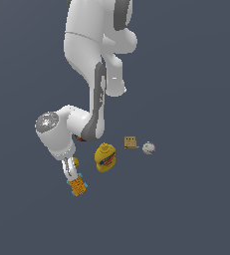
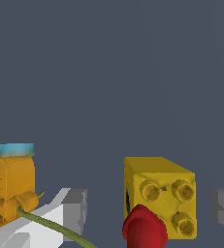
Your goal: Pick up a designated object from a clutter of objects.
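Gripper (image 1: pixel 72 175) lowered to desk (image 1: pixel 186 209), fingers (image 2: pixel 74 208) spread wide, nothing clamped; tiny yellow-red item (image 2: pixel 162 198) seen between fingers. Orange block (image 1: pixel 77 187) located just beside gripper tip, outside one finger. Yellow bottle (image 1: pixel 105 157), tan box (image 1: pixel 131 142), white ball (image 1: pixel 148 148) set apart toward exterior view's right

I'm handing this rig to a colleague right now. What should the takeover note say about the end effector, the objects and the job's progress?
End effector: low near the floor, fingers apart, nothing clamped between them; the wrist view shows one finger beside the orange block, not around it.
Orange block: on the floor just beyond the fingertips, not lifted.
Small yellow brick with a red piece: lies between the fingers in the wrist view.
Yellow bottle, tan box, white ball: untouched, toward the exterior view's right.
Done: approach only.
Left: close on the small yellow brick, lift.
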Motion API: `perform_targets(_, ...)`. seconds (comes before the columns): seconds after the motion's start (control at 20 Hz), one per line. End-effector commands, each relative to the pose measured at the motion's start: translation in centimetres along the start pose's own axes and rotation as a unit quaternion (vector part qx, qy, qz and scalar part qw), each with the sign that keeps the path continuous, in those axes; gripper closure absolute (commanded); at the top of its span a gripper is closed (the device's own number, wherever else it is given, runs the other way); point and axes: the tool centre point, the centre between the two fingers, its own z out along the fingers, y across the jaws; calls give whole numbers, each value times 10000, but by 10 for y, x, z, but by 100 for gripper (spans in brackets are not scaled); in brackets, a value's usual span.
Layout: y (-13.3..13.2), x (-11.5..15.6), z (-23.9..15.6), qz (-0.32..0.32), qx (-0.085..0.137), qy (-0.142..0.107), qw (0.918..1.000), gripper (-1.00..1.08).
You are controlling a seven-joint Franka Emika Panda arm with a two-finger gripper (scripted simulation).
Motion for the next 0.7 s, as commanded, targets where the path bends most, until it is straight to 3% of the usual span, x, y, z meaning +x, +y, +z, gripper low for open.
perform_targets(0.0,6,-4,13,4,-86,-62,9999,108)
perform_targets(0.65,1,-1,0,10,-14,-9,10000,108)
